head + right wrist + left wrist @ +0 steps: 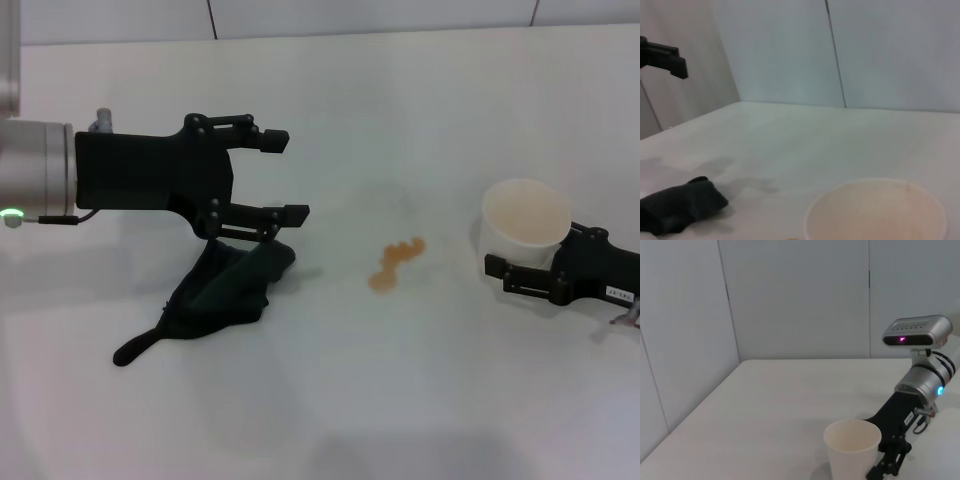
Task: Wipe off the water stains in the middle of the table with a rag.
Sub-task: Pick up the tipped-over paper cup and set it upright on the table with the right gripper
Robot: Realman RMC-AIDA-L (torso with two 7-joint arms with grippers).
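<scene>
- Two grippers show in the head view. The left gripper (283, 176) hangs over the left half of the table (330, 400), its black fingers spread apart and holding nothing. The rag (222, 298), a dark crumpled cloth with a thin tail trailing toward the near left, lies on the table just under and beside the lower finger; whether they touch cannot be told.
- The water stains (396, 265), a small orange-brown wavy puddle, sit near the middle of the table, to the right of the rag and apart from it.
- On the right, the right gripper (513, 274) has a finger against a white paper cup (524, 222) standing upright; its grip cannot be judged. A small white label on that arm is unreadable.
- One cup (852, 447) fills the near part of the left wrist view, with the right arm (920, 385) behind it, a blue light lit on it.
- In the right wrist view the cup's rim (875, 210) lies close below, the rag (682, 205) farther off, and the left gripper's fingertip (670, 62) above it.
</scene>
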